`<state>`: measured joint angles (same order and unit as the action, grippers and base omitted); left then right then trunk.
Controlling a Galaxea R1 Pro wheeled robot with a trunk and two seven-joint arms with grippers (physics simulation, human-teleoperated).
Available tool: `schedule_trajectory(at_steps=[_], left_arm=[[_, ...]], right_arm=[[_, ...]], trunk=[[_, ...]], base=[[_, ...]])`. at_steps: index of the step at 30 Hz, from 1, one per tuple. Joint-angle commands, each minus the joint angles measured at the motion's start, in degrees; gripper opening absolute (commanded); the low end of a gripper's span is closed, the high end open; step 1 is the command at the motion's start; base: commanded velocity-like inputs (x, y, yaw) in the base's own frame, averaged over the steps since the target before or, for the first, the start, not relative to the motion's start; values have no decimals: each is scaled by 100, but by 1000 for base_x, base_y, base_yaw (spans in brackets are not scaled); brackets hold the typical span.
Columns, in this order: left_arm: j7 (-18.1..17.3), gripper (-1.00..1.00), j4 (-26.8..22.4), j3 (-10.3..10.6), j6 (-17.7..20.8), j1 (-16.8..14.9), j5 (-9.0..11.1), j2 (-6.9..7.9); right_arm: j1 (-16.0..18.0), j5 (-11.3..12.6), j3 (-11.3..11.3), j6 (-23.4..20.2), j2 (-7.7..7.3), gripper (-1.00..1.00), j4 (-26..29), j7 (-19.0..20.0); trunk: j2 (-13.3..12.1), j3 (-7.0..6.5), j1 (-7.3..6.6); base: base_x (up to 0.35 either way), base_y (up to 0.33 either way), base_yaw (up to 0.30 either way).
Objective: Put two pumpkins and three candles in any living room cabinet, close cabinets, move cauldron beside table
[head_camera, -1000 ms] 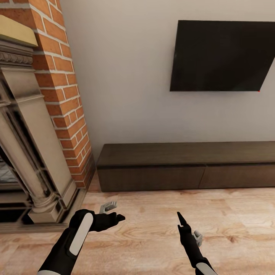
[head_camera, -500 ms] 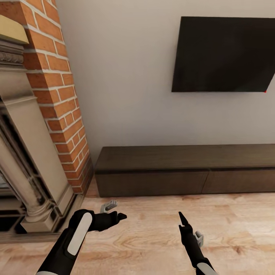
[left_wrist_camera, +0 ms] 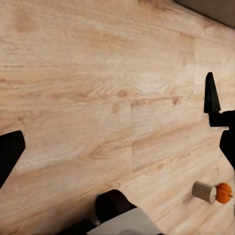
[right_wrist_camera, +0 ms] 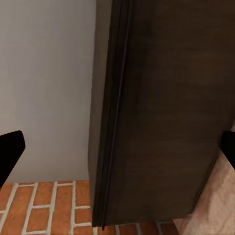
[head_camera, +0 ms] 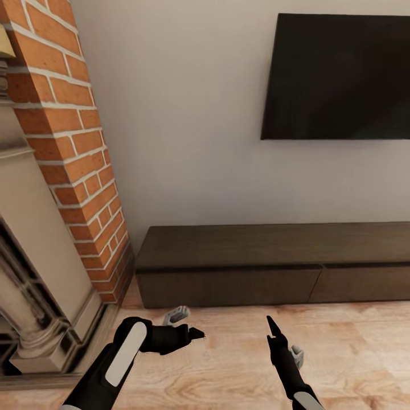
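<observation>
While both arms hang low over the wood floor [head_camera: 228, 364], head view puts the left gripper [head_camera: 185, 323] just short of the cabinet [head_camera: 273, 265], w/ the brick chimney [head_camera: 74, 154] and stone fireplace surround [head_camera: 40, 273] off to its left. Two black fingers stand apart, nothing between them. Right gripper [head_camera: 282, 341] is near the left one, to its right, pointing toward the cabinet; black fingertip forward, a grey part beside it, can't tell from here how wide it stands. Cabinet is a long, low dark-brown unit against the wall, fronts flush, thin seam between two of them ahead of the right gripper. Wall TV [head_camera: 339, 77] hangs above, well beyond both grippers.

Left wrist view: looks down at floor planks. Black fingertips sit at opposite edges of the frame, wide apart, holding nothing. Beyond them the right gripper's black finger [left_wrist_camera: 211, 98] pokes in. Past that, on the floor, a grey-beige candle [left_wrist_camera: 204, 191] stands upright, touching or just beside an orange pumpkin [left_wrist_camera: 223, 193].

Right wrist view: black fingertips far apart at the frame edges, empty. Straight ahead is the cabinet's end [right_wrist_camera: 161, 112], w/ grey wall [right_wrist_camera: 46, 88] and brick [right_wrist_camera: 54, 208] beside it.
</observation>
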<state>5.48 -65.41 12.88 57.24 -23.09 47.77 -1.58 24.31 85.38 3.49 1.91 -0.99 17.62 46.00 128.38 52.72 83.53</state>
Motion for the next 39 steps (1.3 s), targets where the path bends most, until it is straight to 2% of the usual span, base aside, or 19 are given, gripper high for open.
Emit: schedule_trajectory(at_steps=[1, 8, 18, 31, 39], left_arm=[[58, 100, -2, 5, 17, -3, 101, 26], [58, 100, 1, 12, 15, -3, 208, 97], [58, 100, 2, 12, 15, -3, 215, 99], [58, 100, 2, 12, 6, -3, 215, 105], [58, 100, 1, 5, 6, -3, 215, 105]], right_arm=[[4, 39, 37, 20, -5, 100, -2, 30], [4, 40, 38, 19, -19, 100, 4, 81], [4, 40, 38, 20, -15, 100, 5, 59], [4, 23, 38, 61, -10, 100, -148, -85], [4, 22, 38, 72, -9, 100, -178, -98]], trunk=[[2, 5, 2], [2, 5, 2], [2, 5, 2], [2, 5, 2], [2, 5, 2]], base=[[242, 0, 0], [227, 0, 0], [172, 0, 0], [288, -21, 0], [70, -7, 0]])
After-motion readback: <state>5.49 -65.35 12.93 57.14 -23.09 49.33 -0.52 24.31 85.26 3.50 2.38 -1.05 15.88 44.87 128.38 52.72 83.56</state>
